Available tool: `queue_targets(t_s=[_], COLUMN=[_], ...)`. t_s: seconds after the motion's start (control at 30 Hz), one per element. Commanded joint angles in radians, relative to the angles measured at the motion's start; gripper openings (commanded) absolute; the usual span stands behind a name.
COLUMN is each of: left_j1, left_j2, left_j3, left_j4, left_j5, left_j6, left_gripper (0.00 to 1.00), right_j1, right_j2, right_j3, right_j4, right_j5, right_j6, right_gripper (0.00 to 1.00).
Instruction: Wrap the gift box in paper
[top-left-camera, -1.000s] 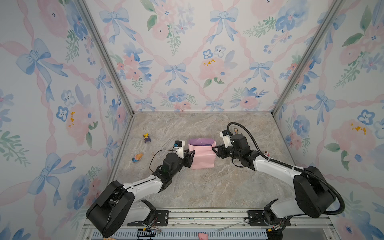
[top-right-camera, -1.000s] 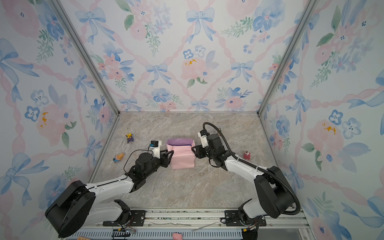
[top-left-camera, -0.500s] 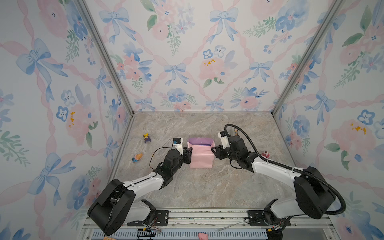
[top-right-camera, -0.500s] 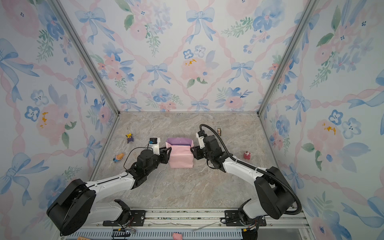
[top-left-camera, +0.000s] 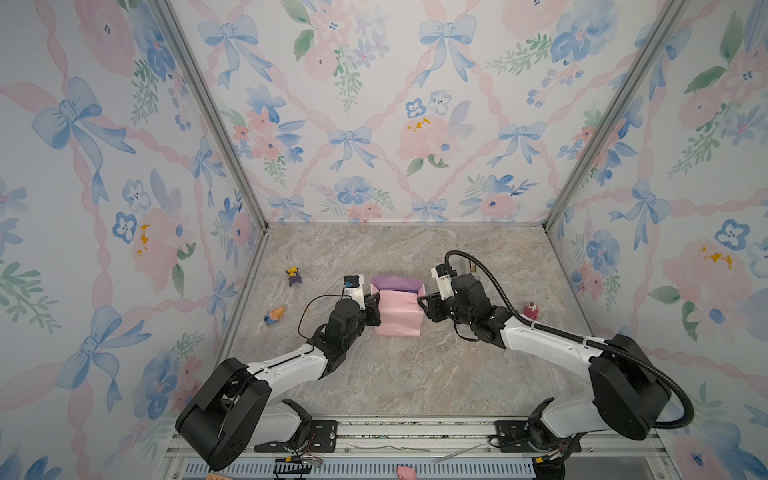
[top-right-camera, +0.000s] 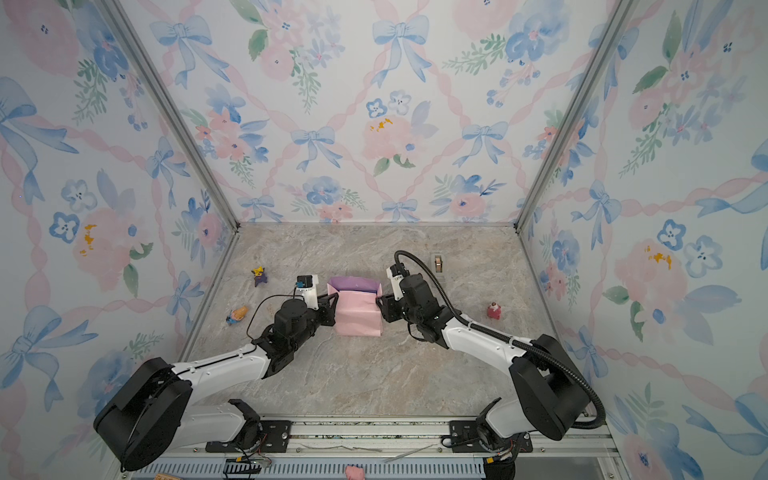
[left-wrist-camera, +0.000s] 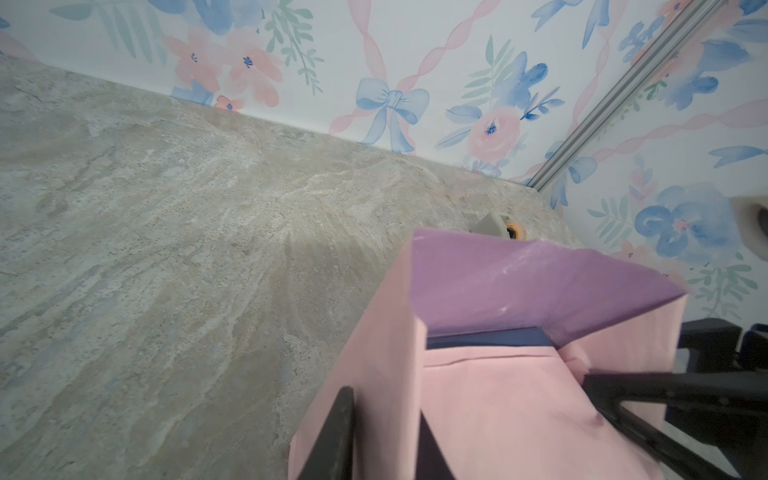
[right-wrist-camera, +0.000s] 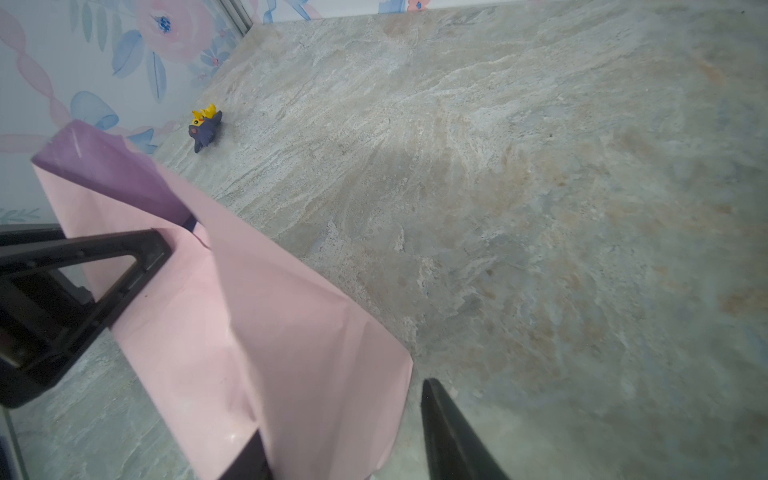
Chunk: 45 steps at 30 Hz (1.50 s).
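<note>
Gift box (left-wrist-camera: 486, 338): you see only a thin, dark navy, hard-edged strip of it, sitting mid-table inside the paper (top-left-camera: 397, 311). That's a thin matte sheet, pale pink outside w/ soft creases. It's lilac on the inner face of the back flap, which stands upright, and a pink flap lies over the box top. Left gripper (left-wrist-camera: 382, 401): black fingers sit either side of one pink side flap w/ a narrow gap, can't tell if it's nipped. Right gripper (right-wrist-camera: 345, 407): jaws spread, straddling the opp. side flap. The marbled beige stone-look table (top-left-camera: 415, 374) carries a small grey tape dispenser (top-right-camera: 437, 263) behind the parcel, apart.
</note>
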Motion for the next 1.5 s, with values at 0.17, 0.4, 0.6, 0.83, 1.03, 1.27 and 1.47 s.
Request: queue_targets(t_s=[0.17,0.4,0.6,0.83,1.03,1.27,1.47], left_j1=[-0.042,-0.042,-0.042,-0.043,-0.044,-0.044,-0.044], left_j2=[0.001,-0.016,-0.024,-0.021,-0.021,-0.017,-0.017], left_j3=[0.025,0.019,0.017,0.016,0.018,0.019,0.024], left_j4=[-0.074,-0.094,-0.101,-0.101,-0.100,-0.100,-0.100], left_j5=[-0.039,-0.069,-0.072,-0.070,-0.071,-0.066,-0.055], left_j6=[0.031,0.044,0.054,0.054,0.050,0.051,0.046], left_gripper=[0.16,0.14,0.14,0.15,0.15,0.15,0.16], right_j1=[0.028,-0.003,-0.118,-0.175,-0.111,-0.083,-0.069], right_j2=[0.012,-0.162,-0.283,-0.223,-0.117,-0.040,0.027], right_j3=[0.032,-0.038,-0.142,-0.118,-0.047,-0.009,0.029], right_j4=[0.004,0.021,0.110,0.022,0.005,0.059,0.041], right_j5=[0.016,-0.106,-0.263,-0.233,-0.210,-0.216,-0.217], right_j6=[-0.016,-0.015,0.117,0.188,0.163,0.169,0.154], right_gripper=[0.42,0.57,0.59,0.59,0.60,0.60,0.61])
